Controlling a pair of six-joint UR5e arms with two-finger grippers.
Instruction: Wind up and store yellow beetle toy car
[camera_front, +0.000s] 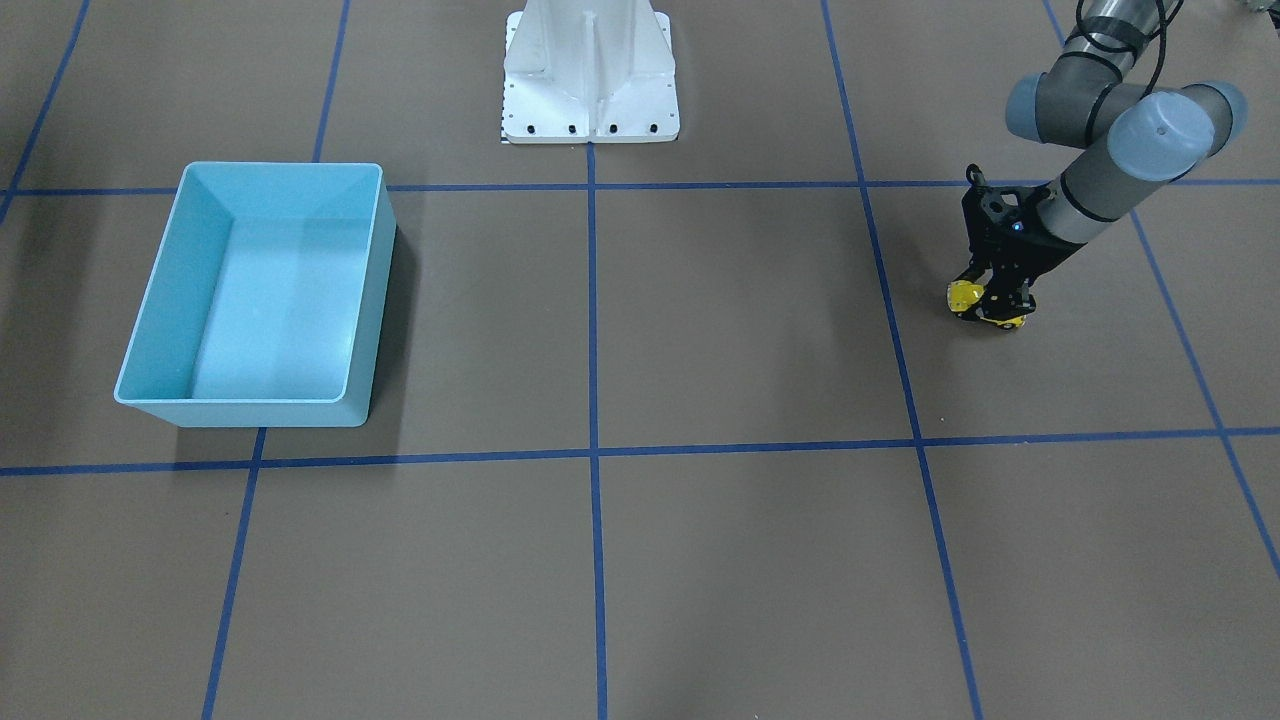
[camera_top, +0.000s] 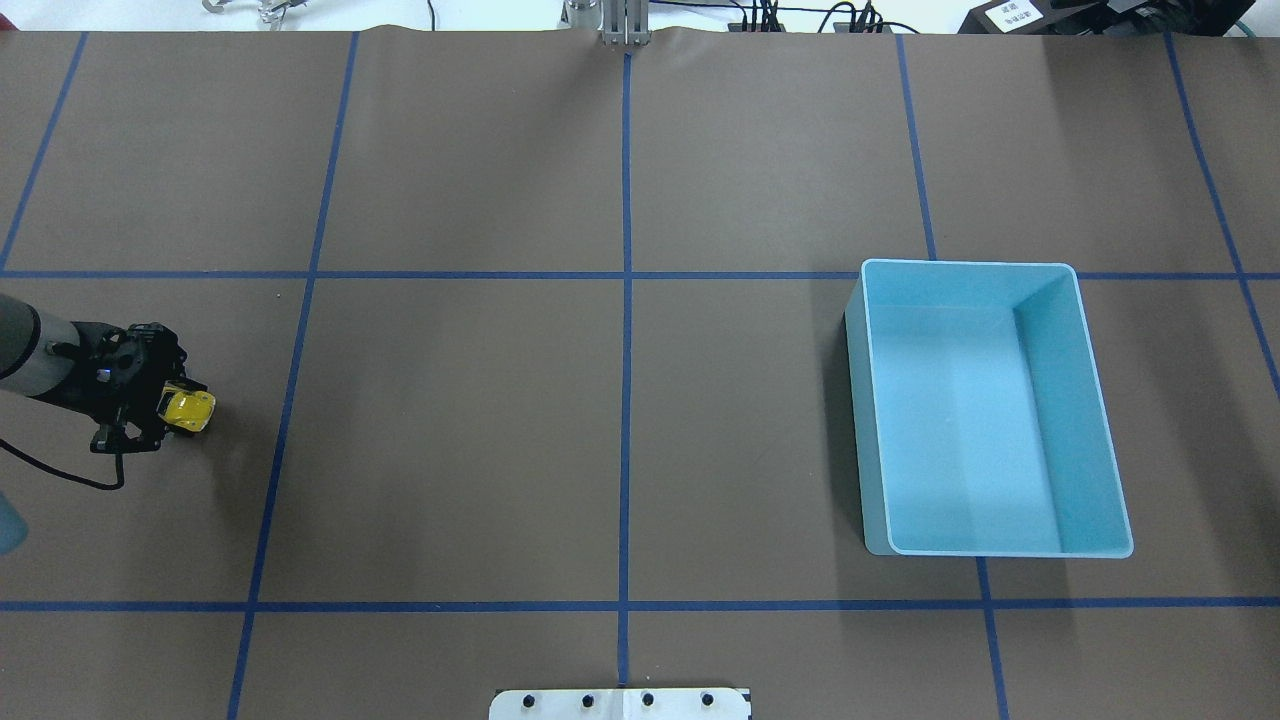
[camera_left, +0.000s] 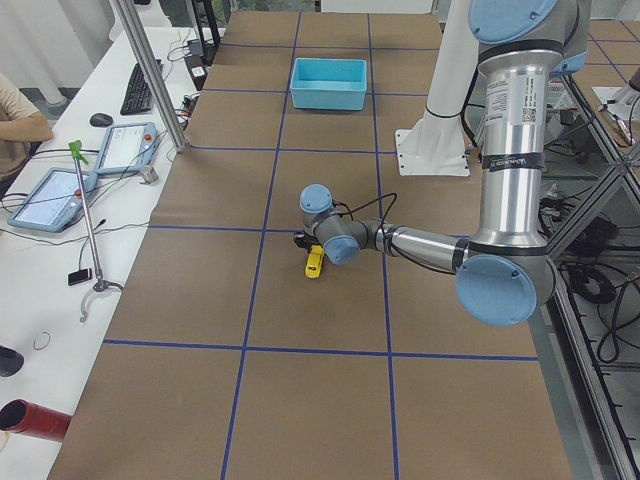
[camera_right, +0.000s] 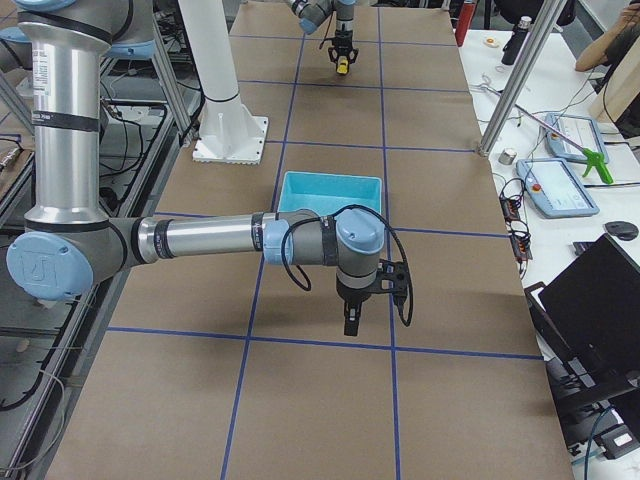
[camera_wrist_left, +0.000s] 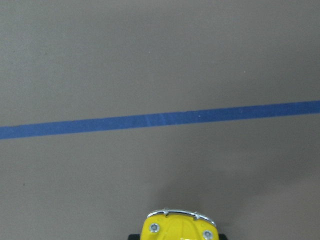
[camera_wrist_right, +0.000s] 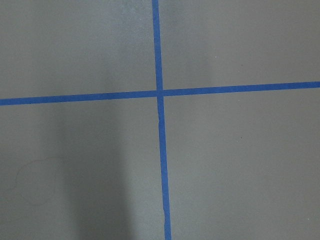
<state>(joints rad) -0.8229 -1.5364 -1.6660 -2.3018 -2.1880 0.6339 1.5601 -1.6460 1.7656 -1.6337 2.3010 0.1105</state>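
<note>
The yellow beetle toy car (camera_front: 968, 297) is low over the brown table on the robot's left side, held between the fingers of my left gripper (camera_front: 992, 306). In the overhead view the car (camera_top: 188, 410) sticks out of the left gripper (camera_top: 165, 415) toward the table's middle. Its chrome bumper and yellow hood (camera_wrist_left: 178, 227) fill the bottom edge of the left wrist view. The right gripper (camera_right: 349, 322) shows only in the exterior right view, pointing down above the table near the blue bin (camera_right: 330, 192); I cannot tell whether it is open or shut.
The blue bin (camera_top: 872, 420) is empty and stands on the robot's right side, far from the car; it also shows in the front-facing view (camera_front: 250, 412). The white robot base (camera_front: 590, 70) is at the table's edge. Blue tape lines grid the table.
</note>
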